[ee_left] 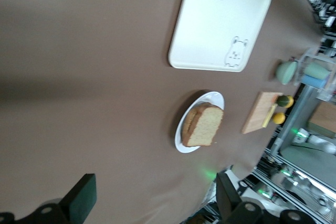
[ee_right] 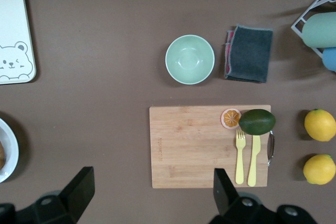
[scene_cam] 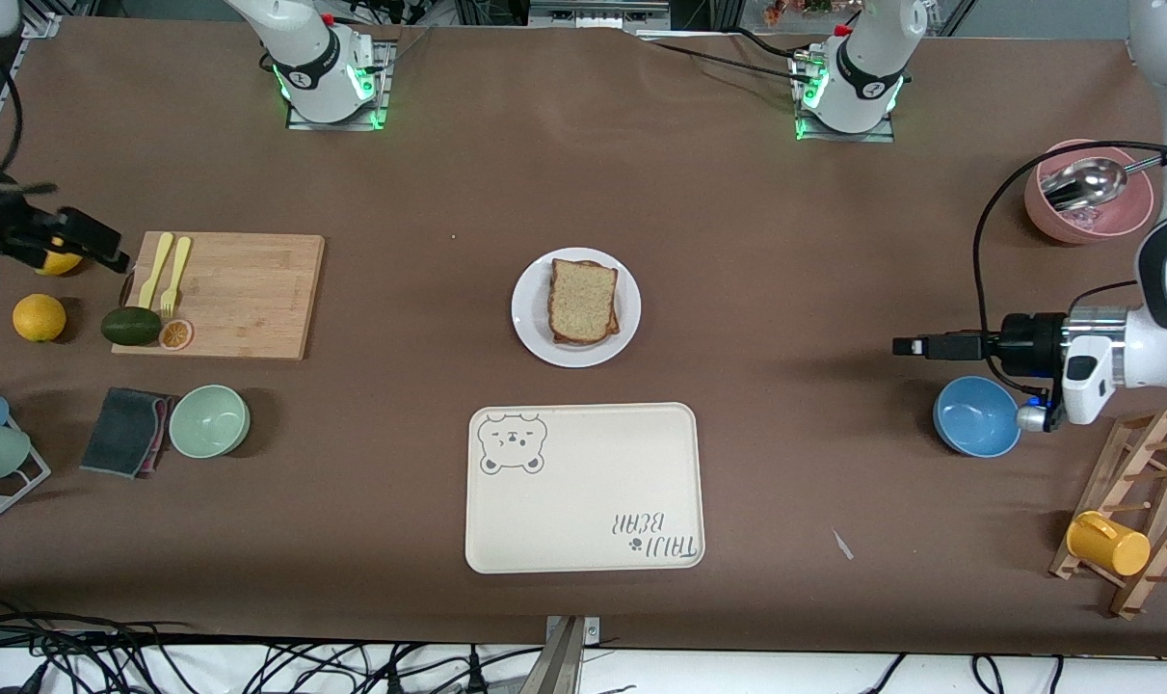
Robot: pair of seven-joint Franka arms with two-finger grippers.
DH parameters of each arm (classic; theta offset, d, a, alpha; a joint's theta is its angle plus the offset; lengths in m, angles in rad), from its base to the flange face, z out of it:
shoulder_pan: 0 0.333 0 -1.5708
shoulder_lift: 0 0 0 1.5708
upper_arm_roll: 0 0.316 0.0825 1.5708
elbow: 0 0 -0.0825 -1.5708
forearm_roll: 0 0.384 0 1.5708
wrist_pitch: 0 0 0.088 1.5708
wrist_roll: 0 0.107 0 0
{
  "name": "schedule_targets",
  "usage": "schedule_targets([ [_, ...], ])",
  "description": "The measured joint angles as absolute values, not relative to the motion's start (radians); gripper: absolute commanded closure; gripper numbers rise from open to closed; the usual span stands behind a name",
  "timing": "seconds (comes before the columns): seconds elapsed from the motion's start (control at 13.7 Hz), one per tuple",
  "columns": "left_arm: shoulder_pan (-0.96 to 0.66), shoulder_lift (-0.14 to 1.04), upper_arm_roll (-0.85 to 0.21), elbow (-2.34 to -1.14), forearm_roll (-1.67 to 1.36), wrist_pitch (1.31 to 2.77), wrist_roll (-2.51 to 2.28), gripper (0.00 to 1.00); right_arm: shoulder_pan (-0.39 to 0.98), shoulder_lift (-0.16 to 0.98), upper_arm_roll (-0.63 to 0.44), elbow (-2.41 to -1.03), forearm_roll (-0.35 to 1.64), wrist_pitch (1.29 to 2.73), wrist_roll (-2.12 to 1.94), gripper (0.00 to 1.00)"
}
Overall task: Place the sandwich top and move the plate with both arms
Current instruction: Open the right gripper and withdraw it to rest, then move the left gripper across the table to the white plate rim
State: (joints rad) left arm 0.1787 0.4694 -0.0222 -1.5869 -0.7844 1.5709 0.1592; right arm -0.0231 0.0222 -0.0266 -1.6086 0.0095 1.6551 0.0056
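With the bread (scene_cam: 581, 300) already stacked loose on the plate (scene_cam: 575, 353), both empty, wide-open grippers (scene_cam: 915, 345) (scene_cam: 63, 246), at three and nine o'clock, are too far away to tip it.

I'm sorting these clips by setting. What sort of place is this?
Probably a robotics lab staged as a kitchen table: two bench-mounted arms with lit bases, loose cables along the table edge, and props such as a plate of bread and a cutting board.

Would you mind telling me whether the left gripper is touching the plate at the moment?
Apart. The front view shows the left gripper hovering near the blue bowl, with bare tabletop between it and the plate.
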Motion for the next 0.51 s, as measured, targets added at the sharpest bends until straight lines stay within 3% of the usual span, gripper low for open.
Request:
schedule_targets([
  [0.51, 0.120, 0.520, -0.036, -1.751, -1.046, 1.679, 0.431, 0.00, -0.011, -0.001, -0.048, -1.611, 0.020, 1.610, -0.052, 0.00],
])
